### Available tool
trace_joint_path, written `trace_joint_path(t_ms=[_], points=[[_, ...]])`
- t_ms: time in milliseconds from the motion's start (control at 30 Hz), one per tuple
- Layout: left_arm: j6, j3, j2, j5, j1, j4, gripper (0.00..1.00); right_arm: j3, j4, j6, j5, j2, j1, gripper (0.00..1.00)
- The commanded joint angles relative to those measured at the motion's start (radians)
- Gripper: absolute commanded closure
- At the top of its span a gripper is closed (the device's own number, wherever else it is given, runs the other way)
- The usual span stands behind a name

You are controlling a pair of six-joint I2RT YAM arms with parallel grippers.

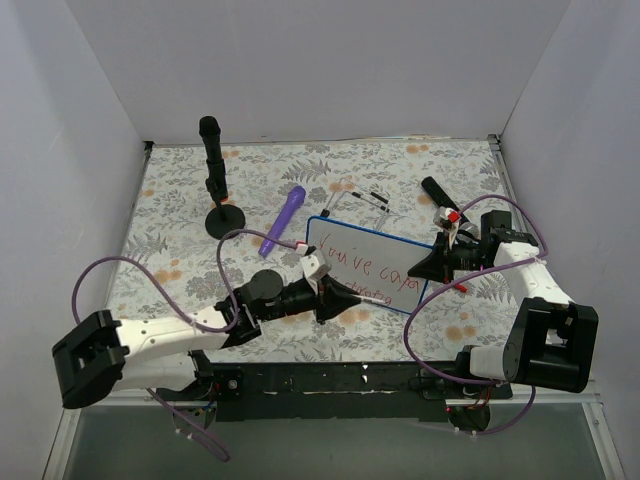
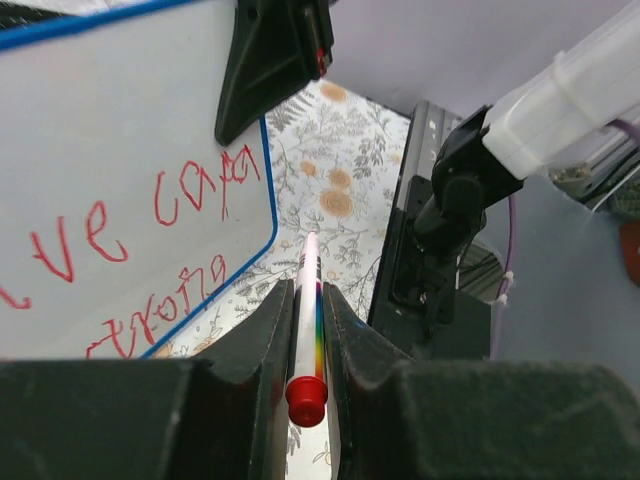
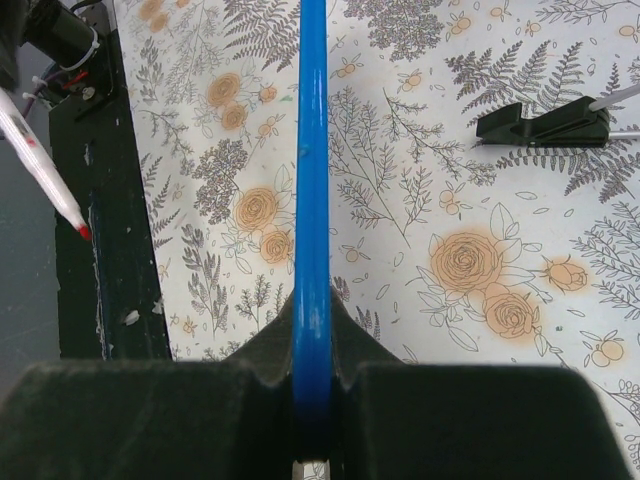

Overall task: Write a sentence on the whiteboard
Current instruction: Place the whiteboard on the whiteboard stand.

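Left end effector (image 2: 308, 300) clamped narrow on marker (image 2: 309, 335); tip off the whiteboard (image 1: 370, 243), just beside its near corner. Right end effector (image 3: 312, 320) pinched on the whiteboard's right rim. Whiteboard centre-right over counter (image 1: 180, 200), with a two-line red sentence (image 1: 360, 268).

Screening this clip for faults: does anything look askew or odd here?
The whiteboard sits askew to the table edges, its blue rim clamped in the right end effector. The red sentence slants, its second line crowding the near rim.
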Motion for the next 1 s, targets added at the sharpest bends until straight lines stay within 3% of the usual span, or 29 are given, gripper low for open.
trace_joint_path(t_ms=[0, 200, 633, 967], points=[[-0.005, -0.039, -0.180, -0.111, 0.012, -0.183, 1.00, -0.006, -0.016, -0.068, 0.124, -0.020, -0.007, 0.99], [-0.047, -0.062, -0.429, -0.221, 0.035, -0.359, 1.00, 0.039, -0.183, -0.247, 0.070, -0.008, -0.013, 0.99], [0.037, 0.063, -0.630, -0.370, 0.089, -0.655, 1.00, 0.195, -0.306, -0.178, 0.124, -0.100, -0.016, 0.99], [0.008, -0.032, -0.815, -0.453, 0.089, -0.685, 1.00, 0.407, -0.439, -0.144, 0.055, -0.098, -0.031, 0.99]])
